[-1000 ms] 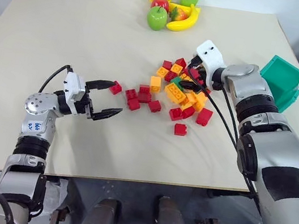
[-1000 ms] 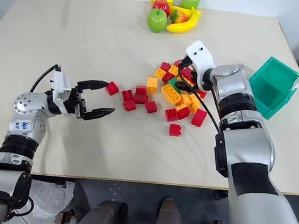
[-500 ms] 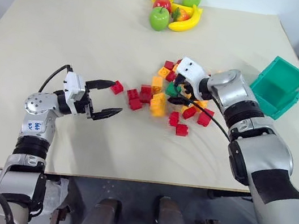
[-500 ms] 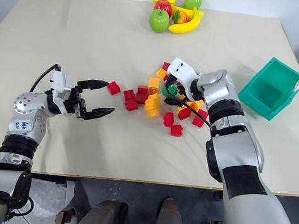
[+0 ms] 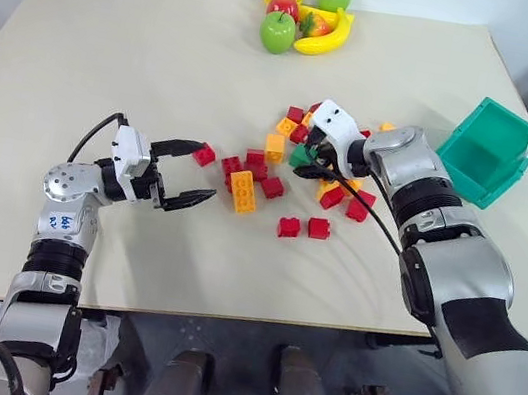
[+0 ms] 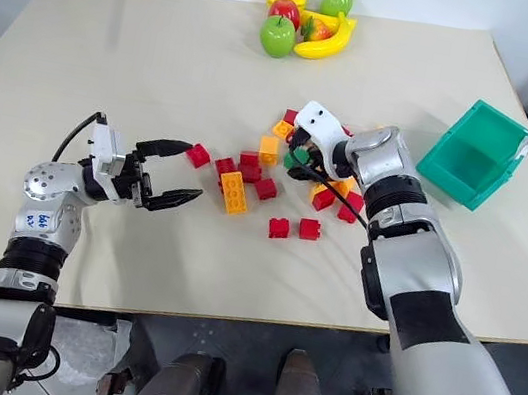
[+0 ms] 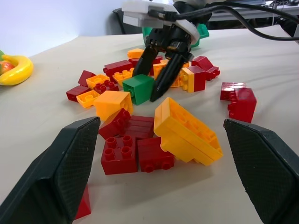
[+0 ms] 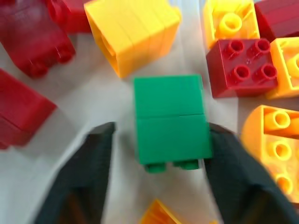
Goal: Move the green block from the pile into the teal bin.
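Right gripper (image 7: 156, 81) narrowing around the small green studded plastic brick (image 8: 171, 118).
Since 1 s ago it has dropped into the loose pile of red and orange-yellow bricks (image 5: 294, 167) mid-table, knocking 1 long orange brick (image 5: 242, 191) out; fingers (image 8: 81, 179) straddle the brick, 1 seems touching, not yet lifted. Teal slanted plastic bin (image 5: 489, 154) waits at the table's right edge. Left gripper (image 5: 191, 176) wide, empty.

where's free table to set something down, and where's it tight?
Free: the table between the toy fruit and the pile; also the near strip below the two stray red bricks. Tight: the pile itself, where the right gripper straddles the green block.
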Action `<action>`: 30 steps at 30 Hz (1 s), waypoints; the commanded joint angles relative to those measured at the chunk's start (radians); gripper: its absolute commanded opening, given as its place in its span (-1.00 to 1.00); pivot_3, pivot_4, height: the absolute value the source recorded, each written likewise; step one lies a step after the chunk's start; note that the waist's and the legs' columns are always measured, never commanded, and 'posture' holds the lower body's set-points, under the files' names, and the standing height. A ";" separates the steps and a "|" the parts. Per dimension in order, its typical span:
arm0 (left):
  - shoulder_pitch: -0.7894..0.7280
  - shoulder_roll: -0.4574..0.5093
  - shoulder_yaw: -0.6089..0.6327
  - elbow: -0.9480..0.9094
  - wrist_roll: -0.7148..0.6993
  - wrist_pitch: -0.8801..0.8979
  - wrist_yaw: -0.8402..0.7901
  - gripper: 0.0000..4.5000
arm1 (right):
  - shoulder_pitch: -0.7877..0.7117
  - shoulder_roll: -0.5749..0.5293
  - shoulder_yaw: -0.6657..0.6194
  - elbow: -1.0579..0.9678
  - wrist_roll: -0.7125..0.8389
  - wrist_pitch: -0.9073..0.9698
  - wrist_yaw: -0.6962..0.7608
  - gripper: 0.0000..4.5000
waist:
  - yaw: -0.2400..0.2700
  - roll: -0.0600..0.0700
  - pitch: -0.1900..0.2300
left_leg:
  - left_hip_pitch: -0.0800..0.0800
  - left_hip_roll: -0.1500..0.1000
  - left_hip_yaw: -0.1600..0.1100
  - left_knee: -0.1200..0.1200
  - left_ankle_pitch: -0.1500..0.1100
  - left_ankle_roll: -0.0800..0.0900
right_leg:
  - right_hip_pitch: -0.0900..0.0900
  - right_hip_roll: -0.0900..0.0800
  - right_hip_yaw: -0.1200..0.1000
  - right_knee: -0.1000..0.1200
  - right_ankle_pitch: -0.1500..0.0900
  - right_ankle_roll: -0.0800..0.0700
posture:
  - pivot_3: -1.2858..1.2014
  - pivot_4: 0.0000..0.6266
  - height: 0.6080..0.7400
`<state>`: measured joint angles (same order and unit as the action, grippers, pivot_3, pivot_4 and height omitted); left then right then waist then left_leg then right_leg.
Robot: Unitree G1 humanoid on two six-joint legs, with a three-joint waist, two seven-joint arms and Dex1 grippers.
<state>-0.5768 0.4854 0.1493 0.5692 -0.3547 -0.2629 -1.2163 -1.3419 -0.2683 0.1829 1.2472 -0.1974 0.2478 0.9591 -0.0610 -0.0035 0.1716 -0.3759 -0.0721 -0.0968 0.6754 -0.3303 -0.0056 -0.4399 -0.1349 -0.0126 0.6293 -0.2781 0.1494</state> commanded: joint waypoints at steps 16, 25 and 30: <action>-0.088 -0.144 -0.166 -0.172 0.018 0.186 0.026 1.00 | 0.397 -0.438 -0.231 -1.090 0.056 0.544 -0.142 -0.33 | 0.043 0.001 0.001 | -0.013 -0.002 -0.003 0.006 -0.001 0.001 | -0.008 -0.001 -0.003 -0.001 0.001 0.001 | 0.03 -0.52 1.00; -0.193 -0.253 -0.221 -0.139 0.077 0.266 0.172 1.00 | 0.489 -0.667 -0.290 -1.085 0.041 0.580 -0.234 -0.33 | 0.057 0.001 0.001 | -0.011 -0.004 0.006 0.007 -0.001 0.003 | -0.007 0.001 0.002 -0.002 0.003 0.002 | 0.03 -0.52 1.00; -0.280 -0.280 -0.232 -0.063 0.145 0.332 0.300 1.00 | 0.447 -0.653 -0.304 -0.851 0.096 0.423 -0.241 0.13 | 0.058 0.000 0.001 | -0.010 -0.004 0.008 0.007 0.000 0.004 | -0.007 0.001 0.003 -0.003 0.005 0.004 | 0.03 -0.52 1.00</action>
<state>-0.8258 0.2083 -0.0894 0.4941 -0.2305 0.0520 -0.9660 -0.8623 -0.9208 -0.0877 0.3488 -0.1280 0.7324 0.7280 -0.0034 -0.0030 0.1724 -0.3861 -0.0761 -0.0874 0.6821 -0.3305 -0.0013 -0.4467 -0.1338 -0.0087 0.6260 -0.2725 0.1532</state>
